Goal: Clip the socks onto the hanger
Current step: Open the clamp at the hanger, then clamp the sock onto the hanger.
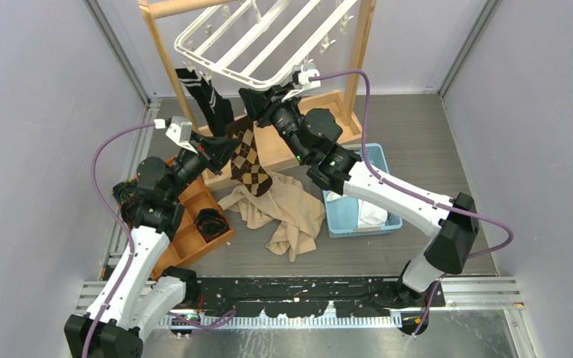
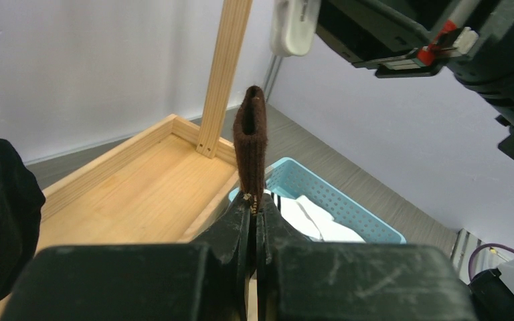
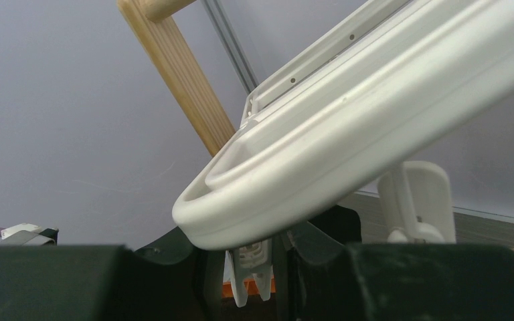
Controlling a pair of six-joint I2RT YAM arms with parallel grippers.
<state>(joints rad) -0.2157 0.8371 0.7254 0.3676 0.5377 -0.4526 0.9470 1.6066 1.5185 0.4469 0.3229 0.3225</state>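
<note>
1. The brown argyle sock [image 1: 251, 160] hangs just below the near rim of the hanger [image 1: 231, 74]. Its cuff stands upright, pinched tight in my left end effector [image 2: 254, 204].
2. A black striped sock [image 1: 207, 97] dangles from the hanger's left corner.
3. My right end effector [image 3: 255, 275] sits under the hanger's rim, fingers narrow around a white clip [image 3: 247, 284]. I cannot tell whether they squeeze it.
4. Below the hanger, a wooden stand [image 1: 283, 149], beige cloth [image 1: 291, 212] and blue basket [image 1: 388, 220] rest on the grey bench [image 1: 418, 127]. Pale walls [image 1: 37, 112] enclose it.

no readable text, labels, numbers
</note>
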